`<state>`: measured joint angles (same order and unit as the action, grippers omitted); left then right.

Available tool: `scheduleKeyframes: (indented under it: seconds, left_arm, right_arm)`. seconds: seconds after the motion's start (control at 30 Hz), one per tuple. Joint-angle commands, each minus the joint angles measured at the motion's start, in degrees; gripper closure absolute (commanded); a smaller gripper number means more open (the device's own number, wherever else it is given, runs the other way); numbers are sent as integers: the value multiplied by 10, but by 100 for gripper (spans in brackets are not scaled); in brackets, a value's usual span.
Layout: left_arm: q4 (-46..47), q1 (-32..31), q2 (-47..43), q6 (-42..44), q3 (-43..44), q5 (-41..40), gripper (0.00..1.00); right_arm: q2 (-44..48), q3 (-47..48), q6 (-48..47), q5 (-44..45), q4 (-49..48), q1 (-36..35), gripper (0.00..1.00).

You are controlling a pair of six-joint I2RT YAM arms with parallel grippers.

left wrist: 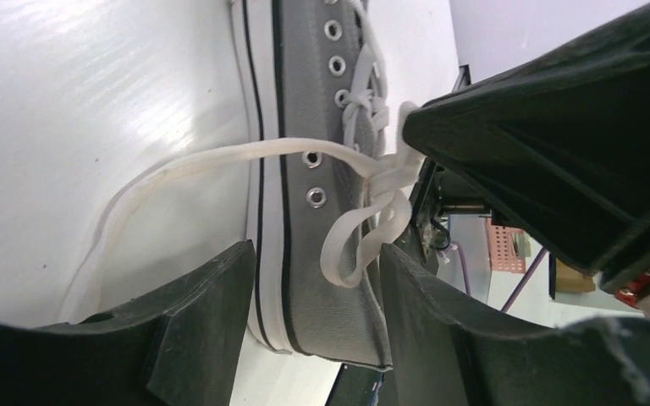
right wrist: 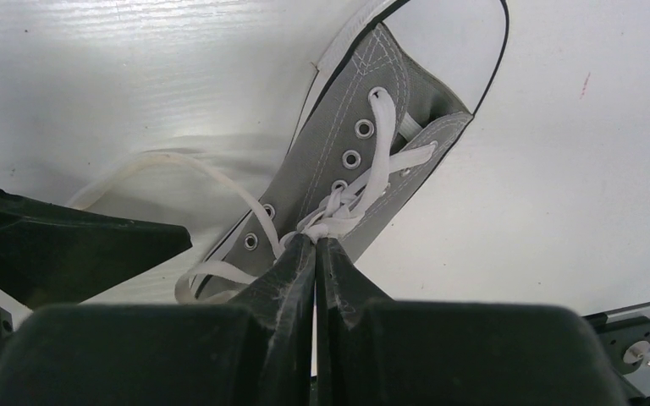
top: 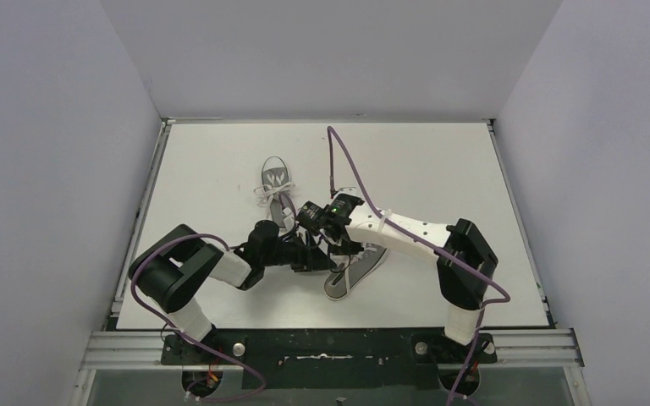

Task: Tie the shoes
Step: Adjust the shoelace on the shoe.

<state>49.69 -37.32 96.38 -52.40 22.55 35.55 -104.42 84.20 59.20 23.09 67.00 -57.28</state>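
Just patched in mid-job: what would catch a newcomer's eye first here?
First, the near shoe mid-table. The right hand is shut, pinching its white lace by the eyelets; the open left hand flanks the shoe's side, a lace loop between its fingers. The second shoe lies farther back, left.

Two shoes on the table, arms meeting over the near one.
Far shoe (top: 277,188) sits left of centre on the table (top: 448,161). Near shoe (top: 357,269) lies right of it, toward the near edge. Left gripper (left wrist: 313,279) is at its side, right gripper (right wrist: 315,247) on its laces (right wrist: 374,161). A loose lace (right wrist: 161,161) lies on the table beside it.
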Motion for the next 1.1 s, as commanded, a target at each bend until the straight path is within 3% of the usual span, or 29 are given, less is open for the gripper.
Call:
scheduleKeyframes:
  seconds: [0.0, 0.17, 0.67, 0.73, 0.77, 0.83, 0.87, 0.97, 1.07]
  left_arm:
    - [76, 3, -13, -2, 9, 15, 45]
    - [71, 4, -17, 5, 3, 20, 44]
    - [81, 6, -3, 5, 27, 19, 55]
    - [75, 6, 0, 11, 31, 24, 60]
    - [73, 6, 1, 12, 33, 26, 61]
    - [72, 7, 3, 13, 38, 29, 62]
    - [71, 7, 4, 13, 41, 32, 62]
    - [61, 7, 6, 16, 48, 39, 60]
    - [46, 8, 3, 23, 55, 45, 57]
  right_arm:
    - [38, -14, 3, 15, -28, 9, 100]
    - [46, -22, 2, 9, -40, 14, 100]
    - [142, -140, 14, -37, -124, 18, 100]
    - [172, -164, -11, -41, -154, 20, 85]
    - [201, -179, -28, -38, -171, 23, 72]
    - [255, -213, -106, -60, -227, 33, 49]
    - [286, -230, -156, -69, -246, 41, 43]
    - [398, -279, -336, -173, -331, 93, 36]
    - [502, -339, -634, -400, -415, 146, 28]
